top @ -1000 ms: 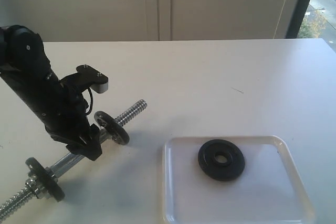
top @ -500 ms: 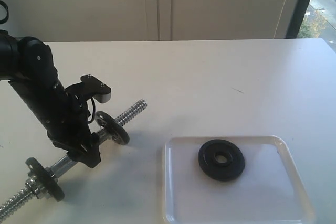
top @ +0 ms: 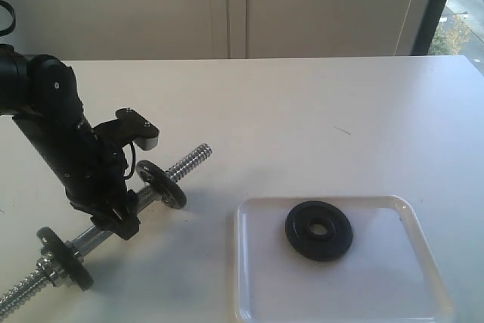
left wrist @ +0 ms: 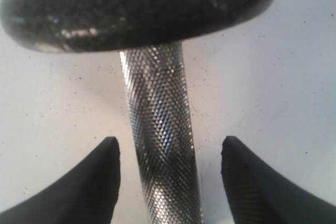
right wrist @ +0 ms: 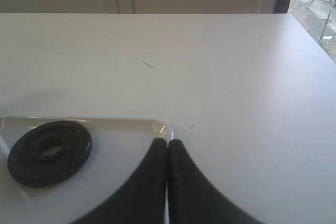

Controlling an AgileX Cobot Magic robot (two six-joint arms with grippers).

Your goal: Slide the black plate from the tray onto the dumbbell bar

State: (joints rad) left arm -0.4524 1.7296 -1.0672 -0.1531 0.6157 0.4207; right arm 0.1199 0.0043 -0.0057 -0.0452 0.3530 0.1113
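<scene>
The black plate [top: 318, 230] lies flat in the translucent-white tray [top: 423, 241] at the front right. The dumbbell bar [top: 190, 159] lies slantwise on the table at the left, with a small black disc [top: 161, 184] near its far end and another [top: 64, 257] near its near end. My left gripper [top: 119, 222] is down over the knurled middle, open, with a finger on each side of the bar [left wrist: 157, 103] and a gap on both sides. My right gripper [right wrist: 168, 143] is shut and empty over the tray's corner [right wrist: 163, 127], beside the plate [right wrist: 50, 152]; it is outside the exterior view.
The white table runs back to a wall, with a window strip at the far right [top: 461, 5]. The tray's front rim [top: 340, 318] lies close to the table's near edge.
My left arm has shifted a little toward the near-left along the bar and settled lower over it. The plate, tray and bar have not moved.
</scene>
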